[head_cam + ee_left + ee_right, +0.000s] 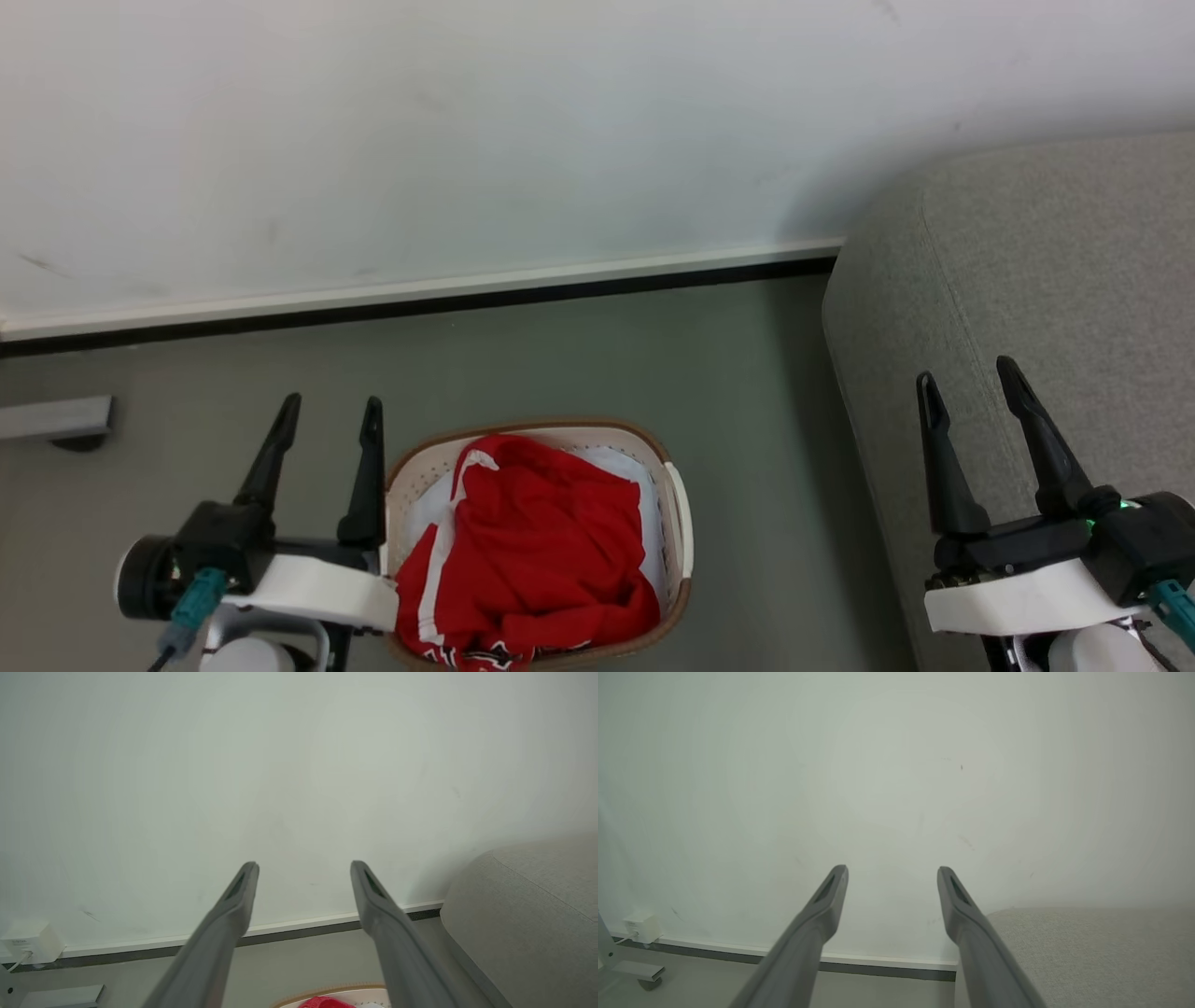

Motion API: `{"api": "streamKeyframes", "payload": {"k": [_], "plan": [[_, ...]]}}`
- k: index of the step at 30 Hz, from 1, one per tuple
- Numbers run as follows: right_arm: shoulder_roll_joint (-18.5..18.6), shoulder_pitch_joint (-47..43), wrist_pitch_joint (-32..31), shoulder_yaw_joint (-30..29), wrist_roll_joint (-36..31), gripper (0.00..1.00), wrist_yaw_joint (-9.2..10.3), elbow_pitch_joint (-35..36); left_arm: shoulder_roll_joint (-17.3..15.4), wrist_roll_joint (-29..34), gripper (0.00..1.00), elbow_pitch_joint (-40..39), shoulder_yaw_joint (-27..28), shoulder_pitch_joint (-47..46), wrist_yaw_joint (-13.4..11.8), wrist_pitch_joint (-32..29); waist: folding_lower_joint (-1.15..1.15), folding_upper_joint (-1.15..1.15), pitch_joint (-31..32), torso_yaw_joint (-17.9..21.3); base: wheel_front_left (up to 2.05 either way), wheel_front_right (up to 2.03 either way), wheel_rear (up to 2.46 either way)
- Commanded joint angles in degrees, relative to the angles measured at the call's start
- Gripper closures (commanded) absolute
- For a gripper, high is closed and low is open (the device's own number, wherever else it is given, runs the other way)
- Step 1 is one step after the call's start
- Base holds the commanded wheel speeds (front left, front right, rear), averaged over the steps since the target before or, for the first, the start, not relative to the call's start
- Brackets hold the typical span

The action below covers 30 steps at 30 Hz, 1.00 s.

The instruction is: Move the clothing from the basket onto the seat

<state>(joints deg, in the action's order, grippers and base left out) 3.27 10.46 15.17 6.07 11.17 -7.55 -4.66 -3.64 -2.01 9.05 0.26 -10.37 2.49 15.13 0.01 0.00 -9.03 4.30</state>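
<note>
**Head view:** L gripper (332,406) has its fingers spread w/ nothing btwn them. R gripper (967,373) is the same, wide apart & empty. The basket (680,523) sits on the floor (597,364) just right of the L gripper, its rim close beside that wrist, and well left of the R gripper. The clothing (532,541) is heaped inside it: red w/ a white stripe on top, white pieces under. The seat (1055,299) lies beneath & ahead of the R gripper.

Handling, my guess: soft, light, floppy, so it will sag & trail and may drag a 2nd piece along. Best hold is prob. a raised fold atop the heap, pinched deep.

**L wrist view:** fingers apart, aimed at the wall (299,765). The basket rim & a scrap of red show low btwn them. The seat is off to the right. A white box (30,942) w/ cable sits far left at the wall foot.

**R wrist view:** fingers apart, w/ the seat just below-right of the right finger. A castor leg (637,973) stands far lower left.

**In the way:** the basket wall & the seat's rounded side both need clearing on the lift. A grey bar (56,417) left of the L gripper is no bother.
</note>
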Motion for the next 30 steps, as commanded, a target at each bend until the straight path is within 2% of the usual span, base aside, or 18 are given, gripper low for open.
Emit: {"api": "streamKeyframes", "payload": {"k": [1, 7, 17, 26, 30], "plan": [[-0.2, 1.52, -0.02, -0.15, 0.09, 0.0, 0.12, 0.91, -0.16, -0.84, 0.0, 0.88, 0.5, -1.75, 0.41, 0.03, -0.01, 0.0, -3.92, 1.78, 0.0, 0.0, 0.0], [-0.37, 4.22, -0.02, 0.0, 0.53, 0.0, 0.12, 2.63, -0.64, -1.54, 0.0, 5.72, 1.46, -5.78, 1.85, 0.03, -0.01, 0.0, -8.76, 3.93, 0.0, 0.0, 0.0], [-0.38, 8.04, -0.02, 0.38, 3.0, 0.0, 0.12, 4.93, -3.76, -1.87, 0.0, 20.35, 0.6, -13.78, 3.77, 0.03, -0.01, 0.0, -16.5, 7.33, 0.0, 0.0, 0.0], [-0.38, 10.96, -0.02, 0.33, 5.74, 0.0, 0.12, 7.22, -6.83, -1.34, 0.0, 38.68, -6.9, -24.56, 4.9, -2.42, -0.01, 0.0, -22.05, 11.13, 0.0, 0.0, 0.0], [-0.37, 12.2, -0.02, 1.06, 6.91, 0.0, 0.12, 8.12, -7.7, -3.72, 0.0, 44.75, -12.48, -29.19, 4.96, -5.33, -0.01, 0.0, -24.91, 13.14, 0.0, 0.0, 0.0]]}}
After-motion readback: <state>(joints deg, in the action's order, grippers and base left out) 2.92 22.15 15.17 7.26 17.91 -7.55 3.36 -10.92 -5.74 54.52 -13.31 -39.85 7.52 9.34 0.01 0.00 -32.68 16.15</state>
